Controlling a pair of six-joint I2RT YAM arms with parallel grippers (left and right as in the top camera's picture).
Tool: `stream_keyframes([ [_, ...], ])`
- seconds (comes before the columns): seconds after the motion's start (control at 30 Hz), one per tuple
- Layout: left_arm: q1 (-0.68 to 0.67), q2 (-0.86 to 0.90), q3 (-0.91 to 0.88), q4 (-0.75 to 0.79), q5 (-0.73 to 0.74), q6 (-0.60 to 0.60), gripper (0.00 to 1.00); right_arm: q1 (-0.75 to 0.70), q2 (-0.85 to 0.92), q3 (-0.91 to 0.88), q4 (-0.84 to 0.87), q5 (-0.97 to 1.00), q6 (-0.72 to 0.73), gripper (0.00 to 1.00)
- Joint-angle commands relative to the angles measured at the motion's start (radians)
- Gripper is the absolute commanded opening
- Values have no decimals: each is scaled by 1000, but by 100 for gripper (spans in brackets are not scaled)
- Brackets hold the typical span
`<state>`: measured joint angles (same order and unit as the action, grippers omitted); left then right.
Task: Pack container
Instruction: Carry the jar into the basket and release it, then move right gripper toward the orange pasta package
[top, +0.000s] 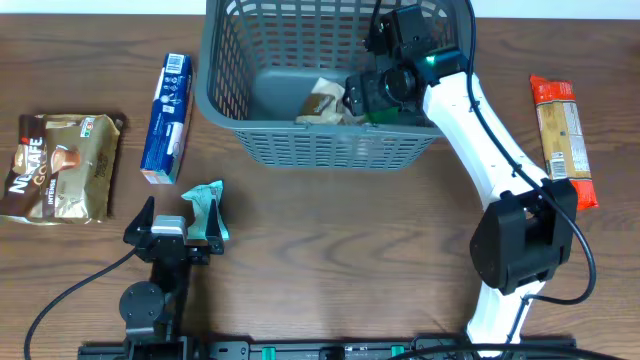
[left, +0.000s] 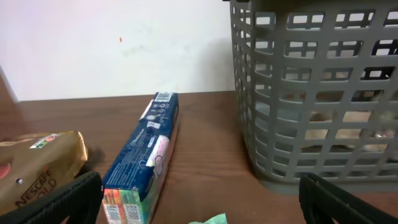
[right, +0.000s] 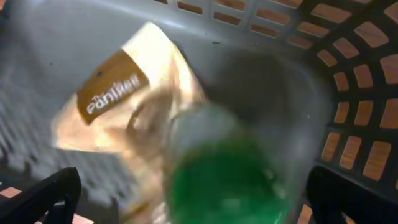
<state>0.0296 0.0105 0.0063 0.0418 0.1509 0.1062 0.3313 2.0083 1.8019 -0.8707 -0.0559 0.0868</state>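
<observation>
The grey-teal slatted basket (top: 330, 150) stands at the back centre; it also shows in the left wrist view (left: 311, 93) and the right wrist view (right: 348, 93). My right gripper (top: 375, 92) is down inside it, jaws wide open (right: 193, 202). A blurred green object (right: 230, 180) lies between the jaws, over a beige packet (right: 118, 93) on the basket floor (top: 325, 100). My left gripper (top: 172, 212) is open and empty (left: 199, 199) low over the table, with a small teal packet (top: 208, 205) just in front (left: 208, 219).
A blue carton (top: 165, 118) lies left of the basket (left: 143, 155). A gold Nescafe pouch (top: 60, 165) lies at the far left (left: 37, 168). An orange packet (top: 562, 140) lies at the right, beyond the right arm.
</observation>
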Motion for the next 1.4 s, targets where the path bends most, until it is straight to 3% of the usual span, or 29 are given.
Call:
stream_keyframes([
  [0.0, -4, -6, -2, 5, 3, 10, 98, 9, 4, 19, 0, -1, 6, 99],
  [0.2, -4, -6, -2, 5, 3, 10, 99, 9, -2, 60, -27, -1, 6, 99],
  [0.33, -4, -6, -2, 5, 3, 10, 98, 9, -5, 182, -118, 7, 6, 99],
  [0.47, -4, -6, -2, 5, 3, 10, 98, 9, -10, 396, -276, 87, 17, 99],
  [0.67, -4, -6, -2, 5, 3, 10, 99, -6, -22, 771, -565, 346, 145, 99],
  [0.83, -4, -6, -2, 5, 3, 10, 99, -85, -55, 972, -758, 449, 235, 99],
  [0.93, -4, -6, -2, 5, 3, 10, 99, -173, -82, 1006, -828, 447, 236, 99],
  [1.37, -4, -6, -2, 5, 3, 10, 99, -593, -81, 947, -824, 370, 226, 99],
])
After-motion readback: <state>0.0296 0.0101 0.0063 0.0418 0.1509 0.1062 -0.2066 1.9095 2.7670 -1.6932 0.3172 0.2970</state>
